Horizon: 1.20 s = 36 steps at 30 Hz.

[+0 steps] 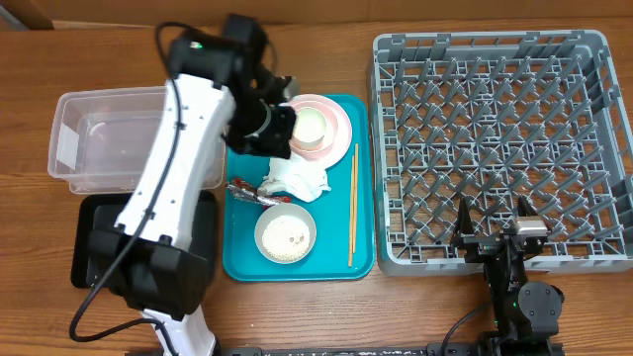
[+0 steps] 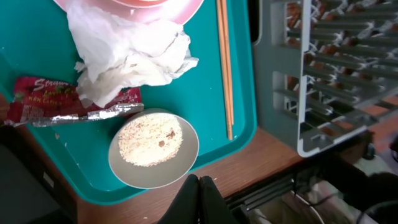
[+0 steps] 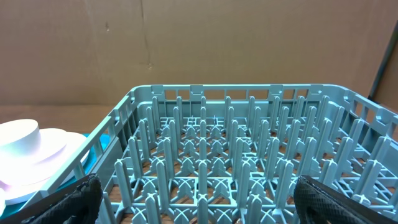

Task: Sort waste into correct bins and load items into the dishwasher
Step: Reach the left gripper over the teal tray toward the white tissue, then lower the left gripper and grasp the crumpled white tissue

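Left jaws pressed fully together with nothing seen between them, hovering over the teal tray [image 1: 237,265] near the pink plate [image 1: 342,123]. Right jaws spread wide and empty at the near edge of the grey dish rack [image 1: 495,119], which holds no items. Whitish bowl [image 1: 312,126] sits on the plate. Crumpled napkin [image 1: 299,178] is just below the plate, partly over the red-silver wrapper [image 1: 252,191]. Bowl of rice [image 1: 286,235] is near the tray's front edge. Chopsticks [image 1: 353,203] lie along the tray's right side. Clear tub [image 1: 99,138] and black tray [image 1: 89,237] sit on the worktop left of the tray.

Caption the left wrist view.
Shut left gripper over teal tray: whitish rice bowl, red-and-silver snack wrapper, crumpled white napkin, thin wooden chopsticks.
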Motion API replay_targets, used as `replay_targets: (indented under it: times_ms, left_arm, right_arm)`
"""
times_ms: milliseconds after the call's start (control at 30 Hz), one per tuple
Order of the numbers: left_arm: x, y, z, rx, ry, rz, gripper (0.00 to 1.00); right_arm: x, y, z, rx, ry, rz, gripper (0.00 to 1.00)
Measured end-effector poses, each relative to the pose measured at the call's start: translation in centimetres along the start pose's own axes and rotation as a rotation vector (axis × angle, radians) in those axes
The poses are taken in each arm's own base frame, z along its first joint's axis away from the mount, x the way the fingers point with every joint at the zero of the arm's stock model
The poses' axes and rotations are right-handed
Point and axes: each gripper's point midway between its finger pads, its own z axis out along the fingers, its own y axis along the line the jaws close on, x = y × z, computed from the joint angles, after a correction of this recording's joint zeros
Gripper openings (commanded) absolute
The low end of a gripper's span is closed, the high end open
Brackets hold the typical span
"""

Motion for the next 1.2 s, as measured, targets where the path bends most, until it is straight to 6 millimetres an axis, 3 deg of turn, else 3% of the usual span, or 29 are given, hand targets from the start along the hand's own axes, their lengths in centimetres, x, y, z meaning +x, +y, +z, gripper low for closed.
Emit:
replay_targets:
  times_ms: [133, 200, 267, 333, 433, 700, 1000, 1200]
  left_arm:
    - [0.2, -1.6, 1.0, -0.086, -0.010, 0.007, 0.06]
    - [0.3, -2.3, 1.4, -0.127, -0.021, 0.012, 0.12]
    - [0.4, -2.9, 1.8, -0.169, -0.032, 0.009, 0.29]
    - [0.5, -3.1, 1.9, -0.205, -0.048, -0.011, 0.52]
    - [0.4, -3.2, 2.0, -0.241, -0.072, -0.048, 0.64]
    - [-0.5, -2.3, 3.1, -0.294, -0.081, -0.119, 0.69]
    - [-1.1, -0.1, 9.6, -0.378, 0.080, -0.163, 0.67]
    - [-1.0, 1.4, 12.5, -0.432, 0.153, -0.173, 0.67]
  right_arm:
    - [0.0, 0.0, 0.0, 0.000, -0.001, 0.000, 1.00]
    - [0.0, 0.0, 0.0, 0.000, -0.001, 0.000, 1.00]
    - [0.0, 0.0, 0.0, 0.000, 0.000, 0.000, 1.00]
    - [0.0, 0.0, 0.0, 0.000, 0.000, 0.000, 1.00]
    - [0.0, 0.0, 0.0, 0.000, -0.001, 0.000, 1.00]
    - [0.0, 0.0, 0.0, 0.000, 0.000, 0.000, 1.00]
    - [0.0, 0.0, 0.0, 0.000, -0.001, 0.000, 1.00]
    - [0.0, 0.0, 0.0, 0.000, 0.000, 0.000, 1.00]
